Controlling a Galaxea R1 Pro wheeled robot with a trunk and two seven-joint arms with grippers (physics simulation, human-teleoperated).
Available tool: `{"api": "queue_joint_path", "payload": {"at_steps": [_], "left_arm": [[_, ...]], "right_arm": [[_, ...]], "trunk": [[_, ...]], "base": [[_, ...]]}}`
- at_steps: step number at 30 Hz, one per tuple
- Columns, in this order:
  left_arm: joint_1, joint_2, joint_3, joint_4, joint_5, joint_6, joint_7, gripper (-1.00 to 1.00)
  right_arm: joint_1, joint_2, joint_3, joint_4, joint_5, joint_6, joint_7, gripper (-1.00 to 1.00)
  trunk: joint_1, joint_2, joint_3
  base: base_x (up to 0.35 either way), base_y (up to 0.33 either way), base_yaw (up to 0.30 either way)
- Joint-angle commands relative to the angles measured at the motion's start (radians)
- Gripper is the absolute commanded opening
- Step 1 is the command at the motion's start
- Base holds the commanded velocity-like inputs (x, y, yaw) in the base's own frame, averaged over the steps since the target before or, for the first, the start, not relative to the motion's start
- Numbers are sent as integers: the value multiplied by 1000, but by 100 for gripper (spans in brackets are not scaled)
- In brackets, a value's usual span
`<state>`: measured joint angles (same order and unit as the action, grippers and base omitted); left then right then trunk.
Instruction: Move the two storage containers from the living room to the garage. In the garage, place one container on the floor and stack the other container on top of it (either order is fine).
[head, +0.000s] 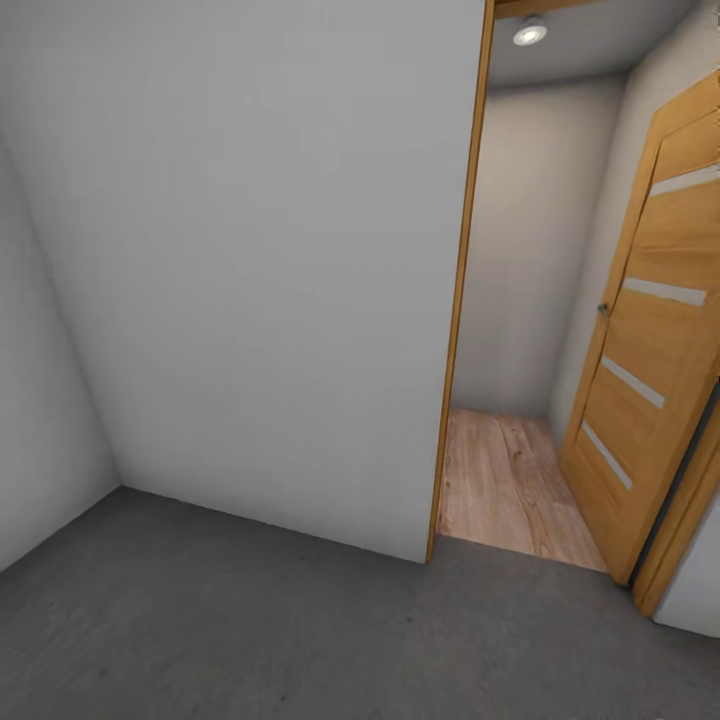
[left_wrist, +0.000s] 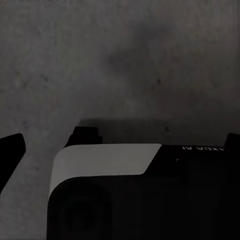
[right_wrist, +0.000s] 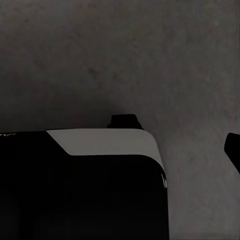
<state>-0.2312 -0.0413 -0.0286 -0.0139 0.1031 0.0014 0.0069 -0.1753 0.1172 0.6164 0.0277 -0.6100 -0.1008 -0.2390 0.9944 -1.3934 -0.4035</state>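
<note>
The two storage containers are out of view. I stand in the garage on its rough dark grey floor (head: 250, 620), facing a pale grey wall (head: 260, 250). In the left wrist view, my left gripper (left_wrist: 125, 136) hangs open over the floor with its dark fingers (left_wrist: 11, 155) far apart and nothing between them. In the right wrist view, one finger (right_wrist: 234, 150) of my right gripper shows at the edge, spread wide, with nothing held. The robot's black and white body (left_wrist: 105, 160) lies below both grippers.
A doorway (head: 520, 300) at the right opens onto light wood plank flooring (head: 505, 485). Its wood door (head: 650, 330) with pale glass strips stands swung open on the right. The left wall (head: 40, 400) meets the facing wall in a corner.
</note>
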Motion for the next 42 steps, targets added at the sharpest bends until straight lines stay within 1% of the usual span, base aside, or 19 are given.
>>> {"api": "queue_joint_path", "payload": {"at_steps": [1, 42], "left_arm": [[0, 0, -4, 0, 10, 0, 1, 100], [0, 0, -4, 0, 10, 0, 1, 100]], "right_arm": [[-1, 1, 8, 3, -10, -5, 0, 100], [-1, 1, 8, 3, -7, -4, 0, 100]], "trunk": [[0, -1, -1], [0, -1, -1]], "base": [[0, 0, -140], [0, 0, -242]]}}
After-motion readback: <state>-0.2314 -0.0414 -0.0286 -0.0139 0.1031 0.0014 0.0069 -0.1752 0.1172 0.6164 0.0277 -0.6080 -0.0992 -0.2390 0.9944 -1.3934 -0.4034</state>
